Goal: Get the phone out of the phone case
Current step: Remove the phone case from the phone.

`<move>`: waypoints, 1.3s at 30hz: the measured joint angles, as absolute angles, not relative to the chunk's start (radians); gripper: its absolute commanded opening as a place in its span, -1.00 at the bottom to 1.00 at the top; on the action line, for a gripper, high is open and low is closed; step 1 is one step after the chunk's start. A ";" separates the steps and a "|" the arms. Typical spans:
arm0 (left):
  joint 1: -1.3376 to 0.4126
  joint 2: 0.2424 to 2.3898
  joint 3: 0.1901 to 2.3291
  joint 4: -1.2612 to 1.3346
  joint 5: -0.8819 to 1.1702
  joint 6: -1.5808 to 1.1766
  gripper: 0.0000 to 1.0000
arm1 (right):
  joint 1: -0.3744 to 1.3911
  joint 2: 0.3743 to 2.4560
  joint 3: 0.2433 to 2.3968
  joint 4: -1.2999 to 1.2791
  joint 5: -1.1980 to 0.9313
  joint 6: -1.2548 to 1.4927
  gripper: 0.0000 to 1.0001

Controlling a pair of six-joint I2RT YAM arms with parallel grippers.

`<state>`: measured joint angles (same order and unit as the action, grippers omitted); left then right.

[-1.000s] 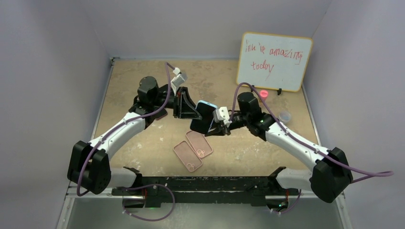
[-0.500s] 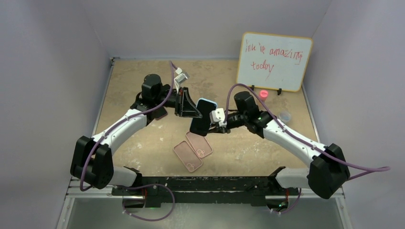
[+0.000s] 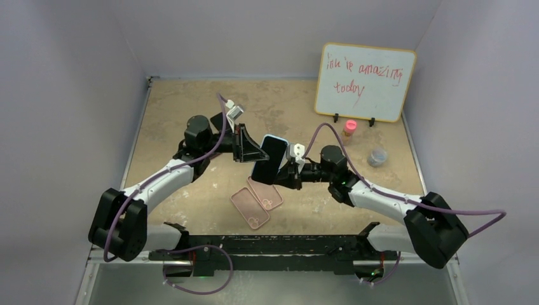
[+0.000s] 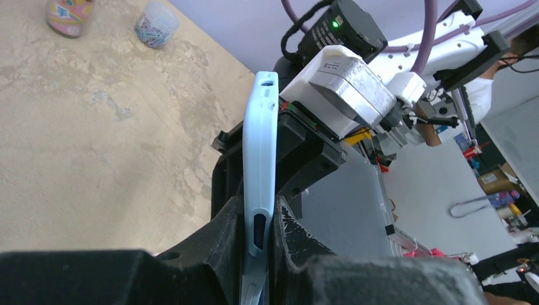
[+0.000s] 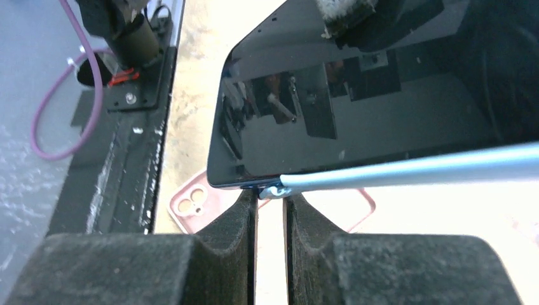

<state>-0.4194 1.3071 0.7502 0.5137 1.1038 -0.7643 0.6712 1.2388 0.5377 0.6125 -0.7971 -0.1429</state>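
We're mid-peel: phone (image 5: 356,121) in its phone case (image 4: 259,159) held above the desk (image 3: 171,108), left tool (image 4: 259,219) clamped on one edge, right tool (image 5: 271,203) pinching a corner lip we'd next pull clear.

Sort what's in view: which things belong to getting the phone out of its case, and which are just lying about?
In the job: phone, blue case around it, left fingers and right fingers, both clamped on that case.
Lying about: two pink cases, whiteboard, pink-capped bottle, clear jar.
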 measured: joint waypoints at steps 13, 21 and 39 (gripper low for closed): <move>-0.459 1.310 0.702 0.720 0.937 -0.875 -1.00 | 0.674 1.274 0.401 1.057 -0.678 0.339 -0.57; -0.467 1.337 0.643 0.836 0.860 -0.944 -1.00 | 0.644 1.216 0.363 1.054 -0.557 0.410 -0.51; -0.521 1.437 0.627 0.982 0.751 -0.973 -1.00 | 0.543 1.311 0.351 1.217 -0.622 0.630 -0.93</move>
<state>-0.5205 1.4368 0.6273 0.9821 0.7509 -0.9733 0.5430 1.3106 0.3508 1.2167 -0.6216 0.6296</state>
